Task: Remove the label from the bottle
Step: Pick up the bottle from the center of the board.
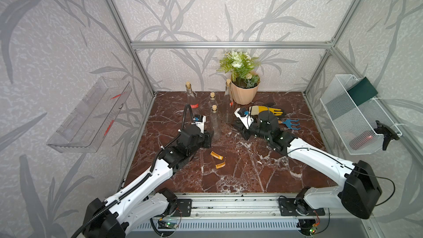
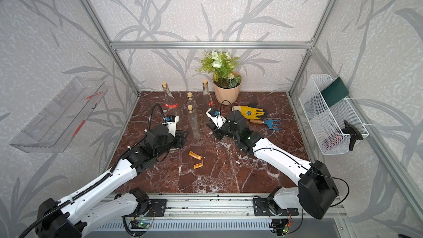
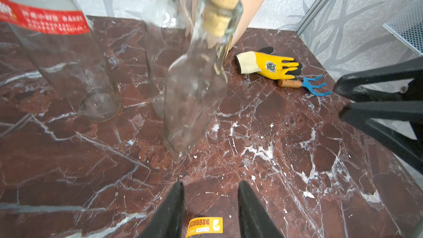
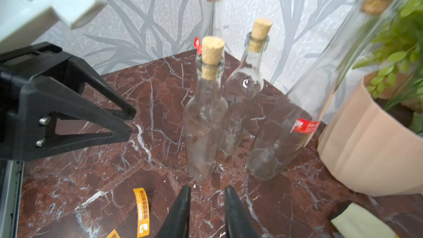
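Several corked clear glass bottles stand at the back of the marble table. The nearest bottle [image 1: 215, 122] [image 3: 194, 101] [image 4: 203, 122] shows no label. A red label [image 3: 43, 20] is on the back-left bottle [image 1: 191, 97], and another red label [image 4: 305, 125] is on the tall bottle [image 1: 228, 101]. Two orange labels [image 1: 216, 155] [image 1: 220, 165] lie loose on the marble. My left gripper [image 1: 209, 138] [image 3: 211, 183] is open just left of the nearest bottle, with one orange label [image 3: 204, 226] on the table below its fingers. My right gripper [image 1: 239, 128] [image 4: 208, 188] is open and empty to that bottle's right.
A potted plant [image 1: 243, 88] stands at the back. A yellow glove [image 1: 267, 110] and a blue hand rake [image 1: 290, 124] lie behind my right arm. A clear shelf [image 1: 89, 115] hangs on the left wall and a white mesh basket [image 1: 357, 120] on the right wall.
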### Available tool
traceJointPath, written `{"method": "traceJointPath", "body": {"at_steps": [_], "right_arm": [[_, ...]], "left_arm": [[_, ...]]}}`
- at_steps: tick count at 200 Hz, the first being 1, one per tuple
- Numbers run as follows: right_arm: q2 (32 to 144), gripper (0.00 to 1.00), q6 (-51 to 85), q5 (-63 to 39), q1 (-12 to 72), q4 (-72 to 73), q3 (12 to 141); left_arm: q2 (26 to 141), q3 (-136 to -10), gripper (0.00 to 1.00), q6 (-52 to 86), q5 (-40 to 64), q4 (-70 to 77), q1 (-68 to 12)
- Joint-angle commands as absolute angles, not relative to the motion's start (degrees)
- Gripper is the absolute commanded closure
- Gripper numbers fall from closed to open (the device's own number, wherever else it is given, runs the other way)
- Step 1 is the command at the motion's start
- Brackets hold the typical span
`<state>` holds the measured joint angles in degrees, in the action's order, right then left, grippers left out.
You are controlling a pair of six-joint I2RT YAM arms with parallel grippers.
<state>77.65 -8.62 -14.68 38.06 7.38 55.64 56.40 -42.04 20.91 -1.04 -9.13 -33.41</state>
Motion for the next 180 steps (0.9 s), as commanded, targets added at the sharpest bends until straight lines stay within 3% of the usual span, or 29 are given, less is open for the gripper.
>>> {"method": "traceJointPath", "body": {"at_steps": [1,45,131,180], "right_arm": [[80.2,0.71,-10.0,-18.2,36.1,5.4,60.1],[86.7,0.66,-10.2,-21.5,32.5,6.9,68.1],[99.2,0.32,-10.8,-24.4,28.3,9.5,81.6],[104.9,0.28,-10.8,-25.7,27.3,11.4,87.9]], "left_arm": [[57.4,-45.9,0.56,18.4,1.8,-10.1,-31.3],[60.4,-50.8,0.46,16.9,5.2,-9.9,-27.8],[64.7,-55.9,0.39,13.9,9.1,-9.8,-24.9],[64.7,-55.4,0.33,14.2,10.3,-9.3,-24.3]]}}
